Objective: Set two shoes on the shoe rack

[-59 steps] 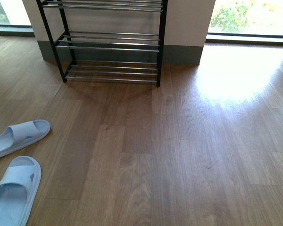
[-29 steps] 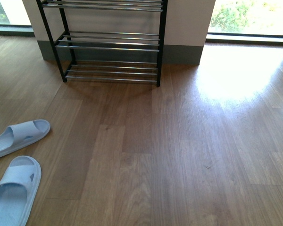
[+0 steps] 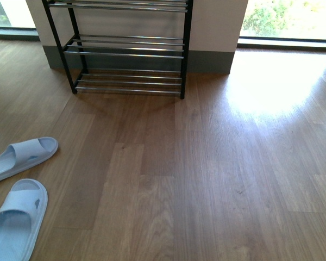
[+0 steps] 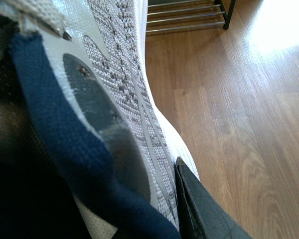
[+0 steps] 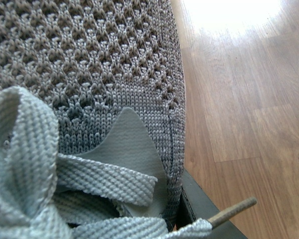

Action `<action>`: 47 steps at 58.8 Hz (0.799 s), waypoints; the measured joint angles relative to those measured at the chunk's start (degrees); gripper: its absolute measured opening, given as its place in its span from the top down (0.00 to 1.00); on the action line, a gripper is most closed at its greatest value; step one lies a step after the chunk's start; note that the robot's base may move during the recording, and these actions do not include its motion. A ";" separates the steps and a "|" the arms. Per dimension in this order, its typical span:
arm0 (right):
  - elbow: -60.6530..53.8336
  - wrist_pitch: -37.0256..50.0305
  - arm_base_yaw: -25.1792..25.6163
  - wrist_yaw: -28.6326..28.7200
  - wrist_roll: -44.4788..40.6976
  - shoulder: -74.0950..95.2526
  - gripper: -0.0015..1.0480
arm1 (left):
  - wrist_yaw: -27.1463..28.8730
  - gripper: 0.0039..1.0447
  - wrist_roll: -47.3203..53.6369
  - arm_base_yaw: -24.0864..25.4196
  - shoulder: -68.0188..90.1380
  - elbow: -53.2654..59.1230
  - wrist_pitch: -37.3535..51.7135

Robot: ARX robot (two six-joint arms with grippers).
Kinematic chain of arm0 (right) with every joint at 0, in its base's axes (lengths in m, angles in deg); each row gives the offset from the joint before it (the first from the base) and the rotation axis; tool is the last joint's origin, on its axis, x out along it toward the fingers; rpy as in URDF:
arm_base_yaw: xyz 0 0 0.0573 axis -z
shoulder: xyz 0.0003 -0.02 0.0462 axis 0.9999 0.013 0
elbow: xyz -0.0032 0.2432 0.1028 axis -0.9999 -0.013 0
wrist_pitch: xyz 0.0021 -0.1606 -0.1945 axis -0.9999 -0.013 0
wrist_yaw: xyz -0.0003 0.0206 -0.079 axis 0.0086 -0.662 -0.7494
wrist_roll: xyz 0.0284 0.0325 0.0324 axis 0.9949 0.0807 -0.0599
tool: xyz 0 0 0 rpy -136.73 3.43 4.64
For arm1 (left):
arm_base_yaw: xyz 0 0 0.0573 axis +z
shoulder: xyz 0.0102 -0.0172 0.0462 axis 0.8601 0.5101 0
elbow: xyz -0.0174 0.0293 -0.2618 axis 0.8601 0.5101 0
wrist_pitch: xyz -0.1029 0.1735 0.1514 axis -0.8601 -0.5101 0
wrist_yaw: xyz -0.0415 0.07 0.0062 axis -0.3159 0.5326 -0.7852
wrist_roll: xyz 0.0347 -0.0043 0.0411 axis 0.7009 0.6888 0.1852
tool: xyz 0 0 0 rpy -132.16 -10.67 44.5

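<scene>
Sneakers [image 4: 114,74] [image 5: 89,59]: one gripped in left hand [image 4: 189,199], one in right hand [image 5: 197,209]; two slides [image 3: 22,156] [image 3: 17,217], one rack [image 3: 125,54].

Only slivers of the robot showed: a matte black, wedge-shaped left gripper finger [image 4: 204,214] with fine crack-like lines across its surface, and a plain dark right gripper finger [image 5: 197,206] with a straight, smooth edge.

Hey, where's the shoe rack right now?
In the front view the shoe rack stands ahead, slightly left of centre, against the white wall at the far side of the wooden floor, well beyond the pale blue slides at lower left.
</scene>
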 joint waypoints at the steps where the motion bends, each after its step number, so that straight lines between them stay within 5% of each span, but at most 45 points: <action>1: 0.00 0.00 0.00 0.00 -0.02 0.00 0.96 | 0.00 0.98 0.00 0.00 0.00 0.00 0.00; 47: 0.00 0.00 0.02 0.00 -0.02 0.00 0.96 | 0.00 0.98 0.00 -0.02 0.00 0.02 0.00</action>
